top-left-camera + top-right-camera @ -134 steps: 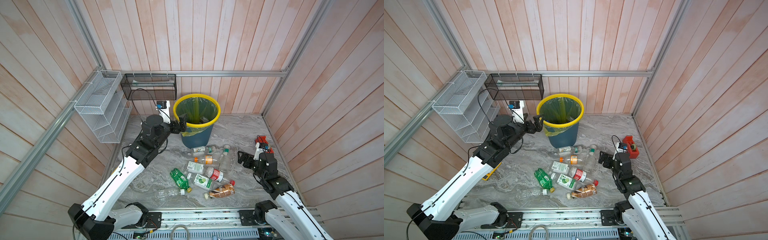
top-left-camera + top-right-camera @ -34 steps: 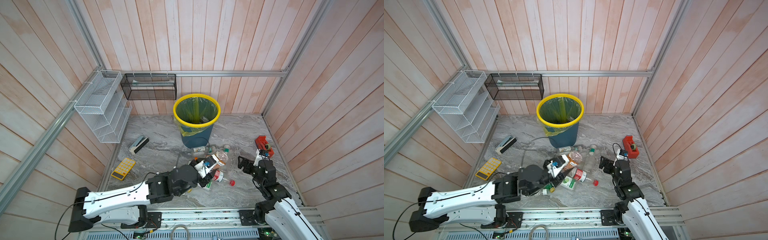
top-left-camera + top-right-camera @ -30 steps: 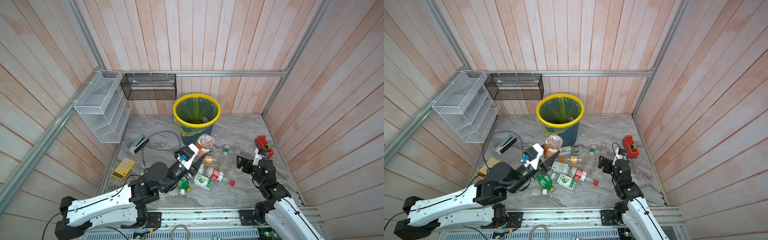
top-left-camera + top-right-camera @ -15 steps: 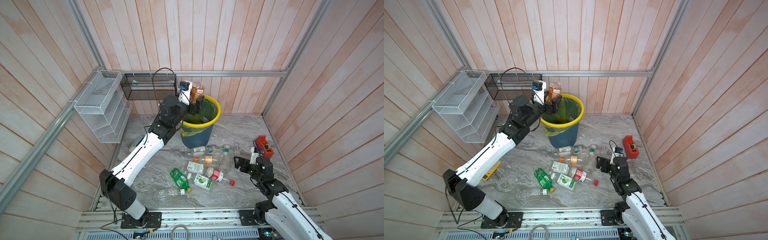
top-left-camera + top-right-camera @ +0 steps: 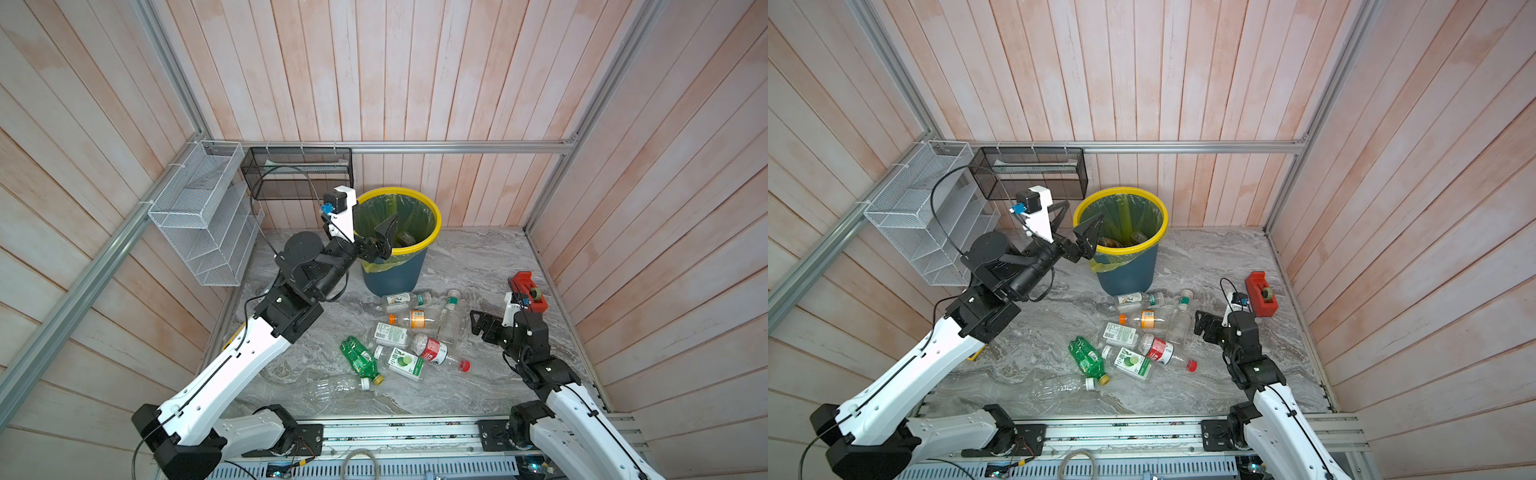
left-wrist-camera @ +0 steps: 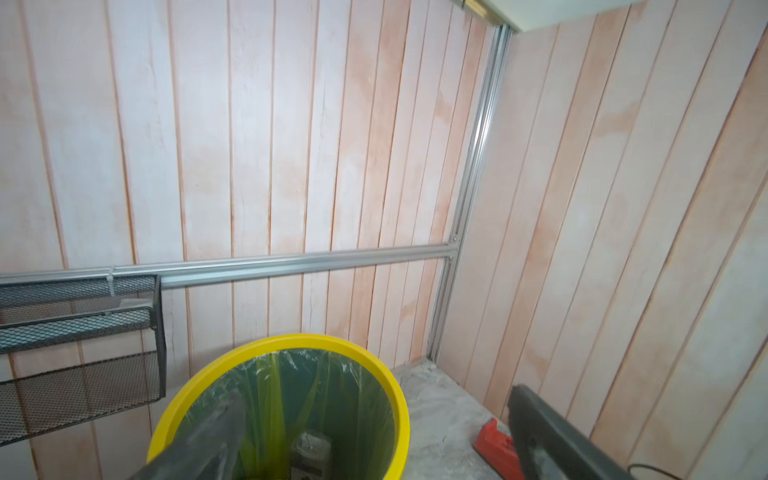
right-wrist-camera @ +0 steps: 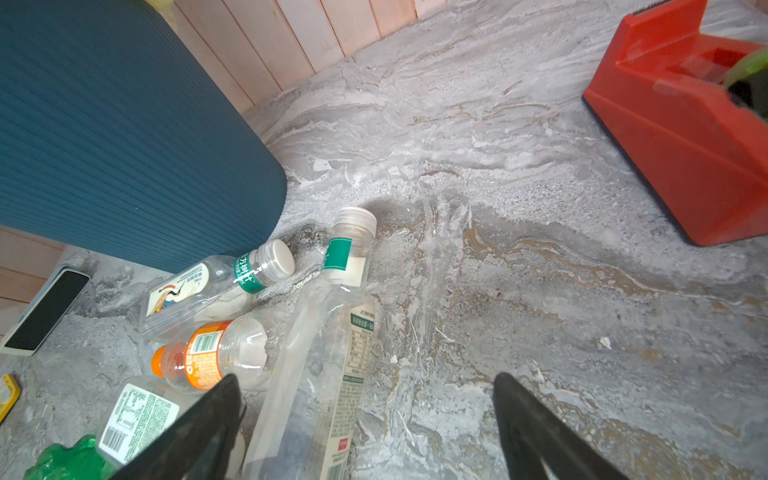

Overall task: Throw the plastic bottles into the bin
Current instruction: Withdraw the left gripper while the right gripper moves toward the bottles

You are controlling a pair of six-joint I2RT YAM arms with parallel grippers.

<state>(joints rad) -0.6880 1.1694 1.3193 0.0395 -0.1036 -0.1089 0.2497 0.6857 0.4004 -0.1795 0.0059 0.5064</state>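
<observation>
Nearest, a clear bottle (image 5: pixel 337 385) barely shows against the marbled bench (image 5: pixel 478 257). Beyond it, the other plastic bottles (image 5: pixel 417 320) lie heaped beside the right end effector (image 5: pixel 474 323), whose jaws are apart and empty. Farther back, the left end effector (image 5: pixel 1083 210) gapes empty at the rim of the bin (image 5: pixel 392 278), where the liner half-hides the binned bottles (image 5: pixel 1109 242).

A grey marble-patterned tabletop (image 5: pixel 478 257) is seen in both top views. The dark teal bin (image 5: pixel 390 276) is stood on it near the back wall. In front of the bin, plastic bottles (image 5: pixel 390 332) are scattered on their sides, among them an orange-labelled bottle (image 5: pixel 415 319), a green bottle (image 5: pixel 358 359) and a red-labelled bottle (image 5: pixel 436 351). A red tape dispenser (image 5: pixel 530 291) is set near the right wall, apart from the bottles
</observation>
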